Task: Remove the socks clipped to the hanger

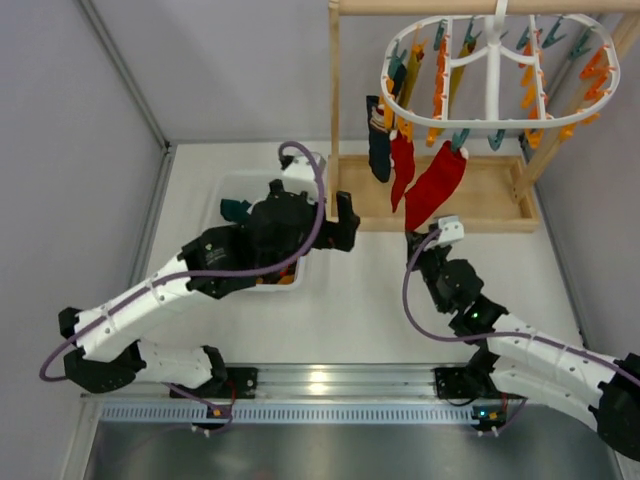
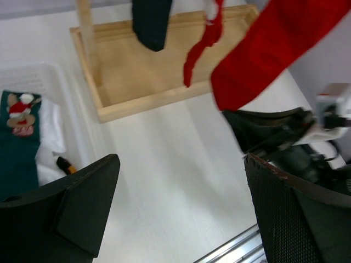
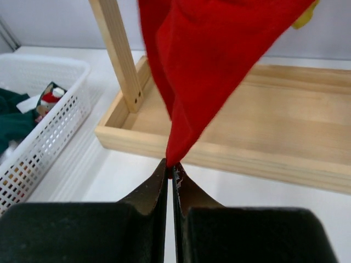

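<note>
The right pincer (image 3: 170,174) is clamped on the toe of a red sock (image 3: 214,71) that hangs clipped to the hanger (image 1: 510,124) above the tray (image 3: 263,126). The left pincer (image 2: 181,170) stands apart over the table (image 1: 350,310), beside the basket (image 1: 232,182).

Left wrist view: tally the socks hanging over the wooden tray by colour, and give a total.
Red socks: 2
Dark teal sock: 1
Total: 3
</note>
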Controlling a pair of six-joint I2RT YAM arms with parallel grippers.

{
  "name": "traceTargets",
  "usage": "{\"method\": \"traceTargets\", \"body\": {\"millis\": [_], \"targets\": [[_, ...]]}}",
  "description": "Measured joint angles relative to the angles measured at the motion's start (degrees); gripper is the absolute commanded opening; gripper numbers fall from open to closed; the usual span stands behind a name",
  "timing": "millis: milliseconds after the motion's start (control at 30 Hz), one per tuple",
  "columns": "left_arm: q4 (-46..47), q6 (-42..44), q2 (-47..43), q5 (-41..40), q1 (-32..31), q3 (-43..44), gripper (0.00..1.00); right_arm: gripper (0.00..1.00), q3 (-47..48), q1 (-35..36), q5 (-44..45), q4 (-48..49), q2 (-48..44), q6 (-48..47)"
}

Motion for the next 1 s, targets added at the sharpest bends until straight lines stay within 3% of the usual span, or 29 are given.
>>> {"method": "traceTargets", "body": {"millis": [67, 167, 367, 500, 700, 1000], "targets": [[-0.37, 1.73, 5.05, -4.79, -7.61, 5.42, 0.99, 0.0, 0.7, 4.2, 4.24, -0.79, 1.84, -1.01], [-0.46, 5.53, 11.21, -12.79, -13.46, 14.69, 0.99, 0.0, 2.71, 11.21, 10.73, -1.16, 5.95, -2.56], [0.17, 15.28, 22.23, -28.0, -20.9, 34.84, 0.99, 0.0, 8.98, 19.08, 20.33, -0.85, 14.14, -4.96], [1.16, 23.39, 31.56, -34.12, -22.34, 47.36, 0.99, 0.0, 13.62, 21.92, 24.83, -0.46, 20.02, -7.41], [1.11, 33.0, 44.72, -36.98, -22.23, 58.03, 0.99, 0.0, 18.38, 24.57, 28.15, 0.0, 25.07, -10.99], [0.35, 34.58, 49.27, -29.75, -18.27, 60.02, 0.98, 0.0, 24.65, 27.96, 31.15, 1.6, 31.89, -17.42]]}}
